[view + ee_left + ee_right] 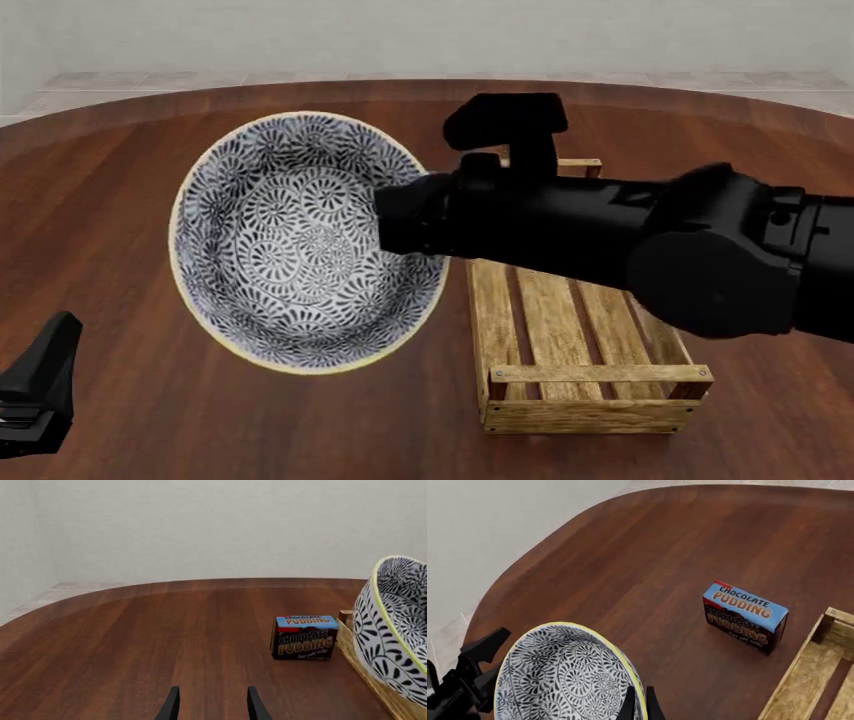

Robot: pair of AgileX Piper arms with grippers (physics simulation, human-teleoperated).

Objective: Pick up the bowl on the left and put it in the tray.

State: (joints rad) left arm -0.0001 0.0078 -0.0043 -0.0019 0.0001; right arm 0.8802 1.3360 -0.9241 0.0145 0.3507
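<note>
The bowl [300,245], white with a dense dark floral pattern and a pale yellow rim, hangs in the air tipped on its side, its inside facing the front camera. It is just left of the tray [587,385], a long light-wood crate with a slatted bottom. My right gripper [638,695] is shut on the bowl's rim [560,680], and its arm crosses over the tray's far end. My left gripper [213,689] is open and empty, low at the near left [40,390]. The left wrist view shows the bowl [393,625] over the tray's edge [347,630].
A small chocolate pudding box [303,637] stands on the dark wood table just left of the tray's far corner [827,617], also seen as the pudding box [744,617]. The front view hides it behind my right arm. The table's rounded far edge runs in front of a pale wall.
</note>
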